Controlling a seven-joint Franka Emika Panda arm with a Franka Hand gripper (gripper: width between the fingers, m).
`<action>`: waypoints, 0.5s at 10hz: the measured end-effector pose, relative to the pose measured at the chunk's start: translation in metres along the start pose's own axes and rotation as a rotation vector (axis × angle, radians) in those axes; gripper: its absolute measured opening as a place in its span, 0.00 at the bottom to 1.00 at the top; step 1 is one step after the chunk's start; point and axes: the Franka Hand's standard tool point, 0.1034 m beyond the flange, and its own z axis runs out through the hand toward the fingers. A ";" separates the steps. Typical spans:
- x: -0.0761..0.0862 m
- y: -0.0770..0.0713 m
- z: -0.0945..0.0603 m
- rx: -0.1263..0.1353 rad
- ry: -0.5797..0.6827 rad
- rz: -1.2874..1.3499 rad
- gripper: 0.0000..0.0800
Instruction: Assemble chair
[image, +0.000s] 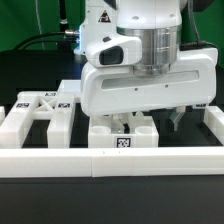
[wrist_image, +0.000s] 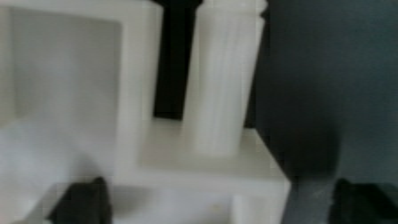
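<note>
A white chair part (image: 122, 140) with two round sockets at its front corners sits on the black table (image: 30, 75), just behind the front rail (image: 60, 160); the pincer (image: 150, 122) is lowered astride its right side, open wide and holding nothing; the wrist view shows dark fingertips (wrist_image: 80, 200) flanking the part.

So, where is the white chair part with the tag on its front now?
In the exterior view, that block sits at centre front, just behind the long front rail and with the end effector astride its right side.
</note>
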 end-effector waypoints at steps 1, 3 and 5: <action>0.000 0.000 0.000 0.001 0.000 0.001 0.55; 0.000 0.000 0.000 0.002 0.000 0.004 0.32; 0.000 0.000 0.000 0.002 0.001 0.003 0.04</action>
